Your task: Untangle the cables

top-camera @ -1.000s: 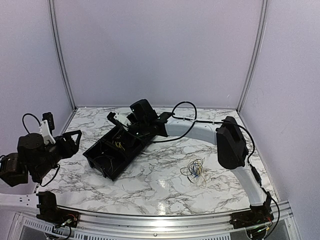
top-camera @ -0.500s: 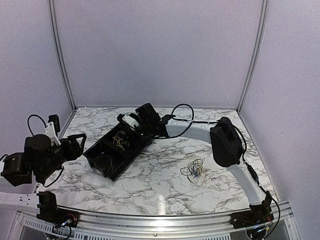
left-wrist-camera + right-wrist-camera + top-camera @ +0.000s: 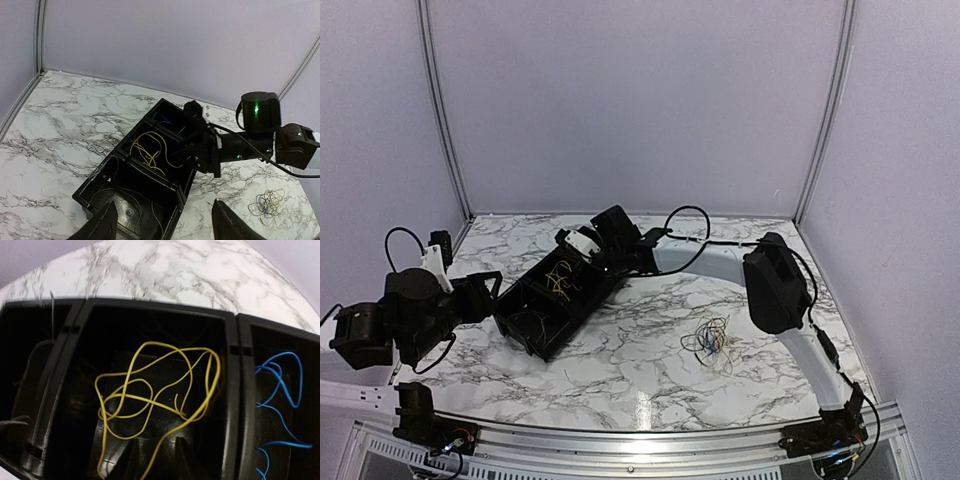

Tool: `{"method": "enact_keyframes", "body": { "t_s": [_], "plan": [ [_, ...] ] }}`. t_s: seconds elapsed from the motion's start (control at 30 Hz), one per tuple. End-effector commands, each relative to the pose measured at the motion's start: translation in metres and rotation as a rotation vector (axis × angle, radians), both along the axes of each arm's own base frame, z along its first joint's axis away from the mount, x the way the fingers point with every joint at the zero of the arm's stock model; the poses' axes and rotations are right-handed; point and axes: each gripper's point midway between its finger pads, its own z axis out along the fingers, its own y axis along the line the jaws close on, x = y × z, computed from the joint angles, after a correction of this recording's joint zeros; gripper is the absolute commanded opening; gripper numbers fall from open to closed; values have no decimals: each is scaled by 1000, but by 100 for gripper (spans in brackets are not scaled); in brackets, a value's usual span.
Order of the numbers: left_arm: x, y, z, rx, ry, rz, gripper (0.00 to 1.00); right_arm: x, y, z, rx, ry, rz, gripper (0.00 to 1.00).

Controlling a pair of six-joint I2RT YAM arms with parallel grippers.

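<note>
No text, label, brand, number or sign can be read in any view. No lettering can be made out on the black compartment box (image 3: 94,186), and none on the marbled tabletop (image 3: 60,115).
</note>
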Motion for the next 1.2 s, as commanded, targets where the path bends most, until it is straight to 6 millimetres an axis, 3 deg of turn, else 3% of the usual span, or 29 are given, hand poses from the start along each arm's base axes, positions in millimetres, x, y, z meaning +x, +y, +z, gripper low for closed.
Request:
{"method": "enact_keyframes", "body": {
  "t_s": [0.0,0.17,0.37,0.47,0.67,0.77,0.83,0.97,1.17],
  "plan": [
    [5,-3,7,72,-27,8,70,-8,-6,112,121,-123,13,34],
    [15,-11,12,153,-57,27,80,-22,-33,144,116,-163,23,44],
    [28,-62,15,252,-78,-103,82,-33,-79,168,90,-210,18,49],
    [34,-97,8,312,-62,-215,82,-40,-112,170,49,-229,17,44],
    [44,-167,-9,363,4,-384,82,-57,-212,139,-105,-184,-37,30],
    [44,-198,-22,327,47,-458,81,-70,-260,125,-159,-138,-48,31],
    [45,-214,-26,285,63,-488,81,-80,-281,108,-192,-87,-45,36],
    [47,-242,-29,219,82,-537,81,-95,-302,84,-217,2,-20,44],
    [50,-269,-36,212,109,-591,80,-115,-306,66,-217,79,90,42]
  ]
}}
